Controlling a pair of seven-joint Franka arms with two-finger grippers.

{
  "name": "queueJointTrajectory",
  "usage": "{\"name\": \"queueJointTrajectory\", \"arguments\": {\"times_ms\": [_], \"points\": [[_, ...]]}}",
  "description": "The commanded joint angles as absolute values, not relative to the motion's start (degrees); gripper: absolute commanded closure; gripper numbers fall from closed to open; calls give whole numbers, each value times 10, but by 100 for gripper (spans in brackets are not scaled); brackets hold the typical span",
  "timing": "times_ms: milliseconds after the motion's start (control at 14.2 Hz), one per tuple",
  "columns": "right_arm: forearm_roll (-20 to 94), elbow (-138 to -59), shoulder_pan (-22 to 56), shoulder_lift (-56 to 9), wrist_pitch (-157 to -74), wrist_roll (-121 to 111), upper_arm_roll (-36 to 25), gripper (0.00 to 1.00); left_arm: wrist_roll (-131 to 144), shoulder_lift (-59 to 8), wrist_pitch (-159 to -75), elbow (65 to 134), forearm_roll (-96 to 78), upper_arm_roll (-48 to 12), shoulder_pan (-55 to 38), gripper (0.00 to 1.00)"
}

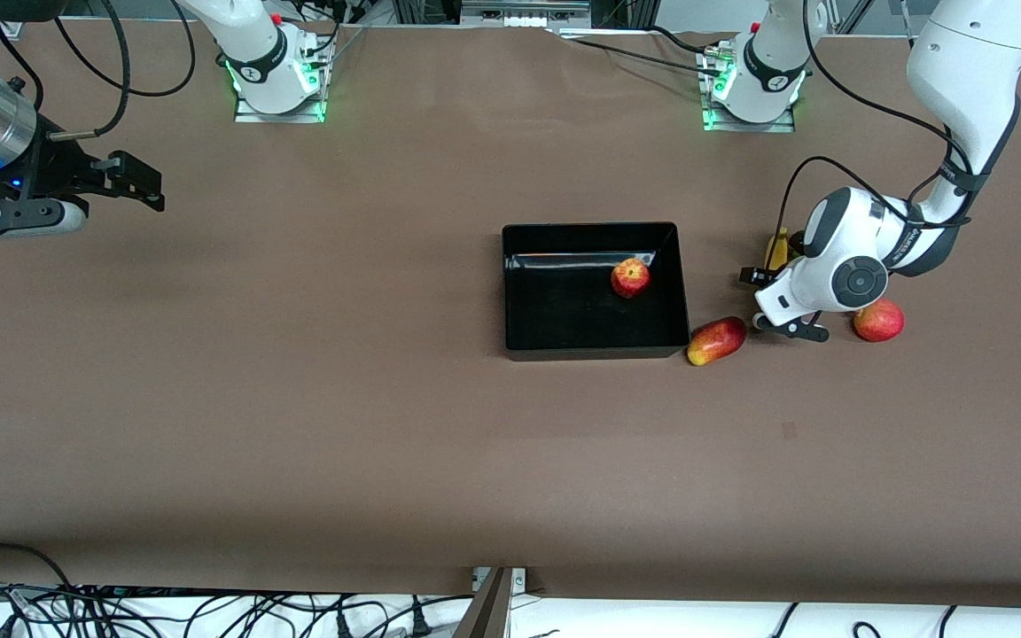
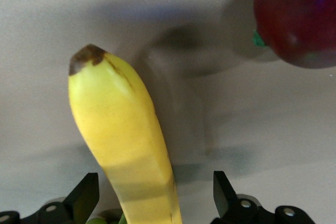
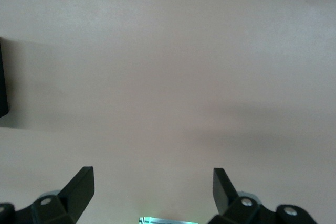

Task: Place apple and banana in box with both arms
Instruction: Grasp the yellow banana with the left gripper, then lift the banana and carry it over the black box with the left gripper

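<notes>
The right hand (image 1: 134, 182) waits with fingers wide apart, holding nothing, over the matte brown surface (image 1: 298, 399). The round apple (image 1: 630, 277) lies in the glossy black box (image 1: 595, 341). The left hand (image 1: 754, 301) is spread around the smooth yellow banana (image 2: 123, 145), not gripping.

1 box (image 1: 595, 346), 1 apple (image 1: 630, 277), 1 banana (image 2: 123, 145). Also 1 mango-like fruit (image 1: 716, 340), 1 pinkish-red fruit (image 1: 878, 320). 2 arms, 2 grippers: left (image 1: 763, 297), right (image 1: 134, 182).
</notes>
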State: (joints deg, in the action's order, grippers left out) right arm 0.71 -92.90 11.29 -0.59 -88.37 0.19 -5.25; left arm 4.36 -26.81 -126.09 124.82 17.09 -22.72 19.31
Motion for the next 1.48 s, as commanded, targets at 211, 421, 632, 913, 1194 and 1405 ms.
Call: {"name": "queueJointTrajectory", "arguments": {"times_ms": [211,421,632,913,1194,1405], "points": [[-1,-919,108,-10,-879,8,-45,0,27,-244,-1212,1233,184,-236,194,100],[-1,-919,108,-10,-880,8,-45,0,28,-243,-1089,1150,171,-272,199,100],[-1,-919,108,-10,-881,8,-45,0,33,-246,-942,1038,108,-299,192,100],[-2,-919,108,-10,-882,7,-44,0,63,-250,-885,968,-9,-322,144,100],[-1,-919,108,-10,-882,7,-45,0,215,-293,-931,909,-41,-322,34,100],[-1,-919,108,-10,-882,7,-45,0,266,-329,-1033,911,-43,-321,-17,100]]}}
